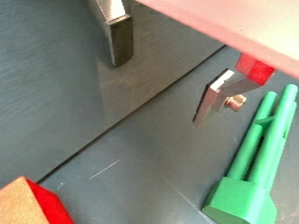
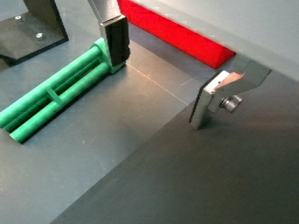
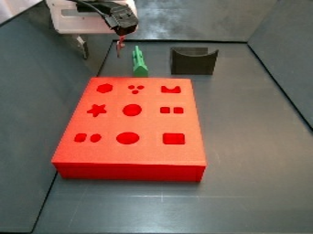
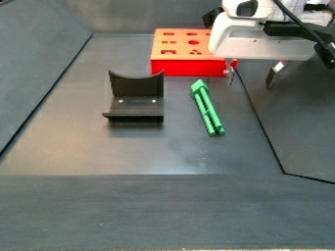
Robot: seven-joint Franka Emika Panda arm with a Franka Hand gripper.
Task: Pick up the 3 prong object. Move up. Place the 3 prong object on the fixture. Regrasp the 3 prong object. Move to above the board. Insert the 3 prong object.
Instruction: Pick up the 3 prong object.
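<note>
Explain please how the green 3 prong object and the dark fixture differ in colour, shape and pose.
The 3 prong object is bright green; the fixture is dark grey-black. The 3 prong object is long and slim; the fixture is a squat block with a curved notch on top. The 3 prong object lies flat on its side; the fixture stands upright. Both rest on the floor beside the red board, untouched by the open tool, which hangs near the board's edge.

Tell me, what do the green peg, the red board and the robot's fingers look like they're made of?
The 3 prong object, lying on the floor beside the open gripper, looks like matte green plastic: even colour, moulded edges. The board seems to be plastic too, uniformly red with cleanly cut holes, though painted material can't be excluded. The fingers look like brushed metal: silver, faintly reflective.
</note>
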